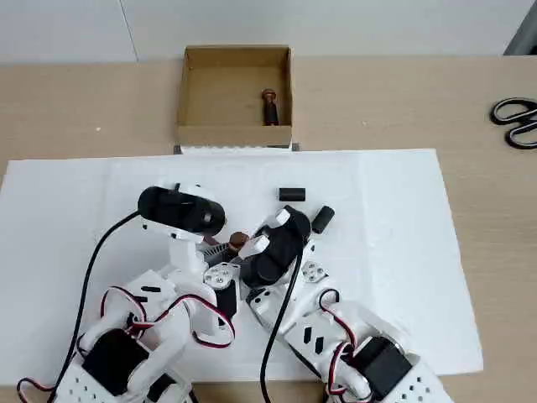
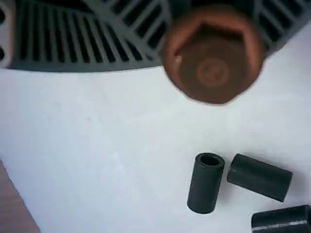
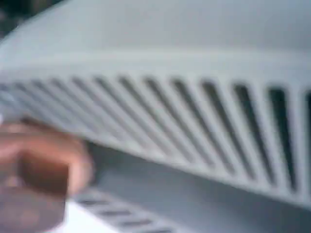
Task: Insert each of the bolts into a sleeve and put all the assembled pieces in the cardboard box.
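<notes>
Left gripper (image 1: pixel 227 246): clamped on copper bolt (image 2: pixel 212 60) | three black sleeves (image 2: pixel 206 183) lie on white sheet (image 2: pixel 97 145)

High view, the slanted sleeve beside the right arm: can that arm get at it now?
Probably yes: the sleeve lies uncovered on the white sheet just beside the right arm, nothing between them, though its end effector sits by the bolt.

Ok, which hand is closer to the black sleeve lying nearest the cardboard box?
Right. The right hand is just on the arms' side of that sleeve; the left hand, holding a bolt, is farther off, to the left.
</notes>
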Available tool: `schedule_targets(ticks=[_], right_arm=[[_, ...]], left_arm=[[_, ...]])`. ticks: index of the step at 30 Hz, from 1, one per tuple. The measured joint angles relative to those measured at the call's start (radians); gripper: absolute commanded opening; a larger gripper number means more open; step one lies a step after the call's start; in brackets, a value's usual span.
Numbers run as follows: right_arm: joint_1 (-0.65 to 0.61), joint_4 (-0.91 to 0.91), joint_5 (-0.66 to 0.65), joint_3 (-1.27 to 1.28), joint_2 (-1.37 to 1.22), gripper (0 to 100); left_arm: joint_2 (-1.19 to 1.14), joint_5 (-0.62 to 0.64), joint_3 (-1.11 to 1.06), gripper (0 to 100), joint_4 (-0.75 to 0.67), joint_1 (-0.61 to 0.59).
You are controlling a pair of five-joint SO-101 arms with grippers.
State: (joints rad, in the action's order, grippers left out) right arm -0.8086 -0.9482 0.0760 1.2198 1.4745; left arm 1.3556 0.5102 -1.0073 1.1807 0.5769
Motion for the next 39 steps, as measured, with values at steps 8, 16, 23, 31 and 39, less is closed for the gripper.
schedule_targets(ticks=[8, 16, 23, 31, 39], right_arm=[[0.029, 0.002, 0.002, 0.002, -0.002, 0.3], [0.028, 0.002, 0.002, 0.002, 0.0, 0.3], [0.029, 0.002, 0.002, 0.023, -0.002, 0.3], [0.038, 0.002, 0.002, 0.025, 0.0, 0.3], [0.198, 0.011, 0.002, 0.046, -0.002, 0.3]], left_arm=[[0.0, -0.005, 0.008, 18, 0.011, -0.003], [0.0, -0.008, 0.071, 18, 0.011, -0.003], [0.002, -0.078, 0.081, 13, 0.011, -0.086], [0.002, -0.173, 0.078, 1, 0.011, -0.299], [0.002, -0.287, -0.08, 1, 0.005, -0.358]])
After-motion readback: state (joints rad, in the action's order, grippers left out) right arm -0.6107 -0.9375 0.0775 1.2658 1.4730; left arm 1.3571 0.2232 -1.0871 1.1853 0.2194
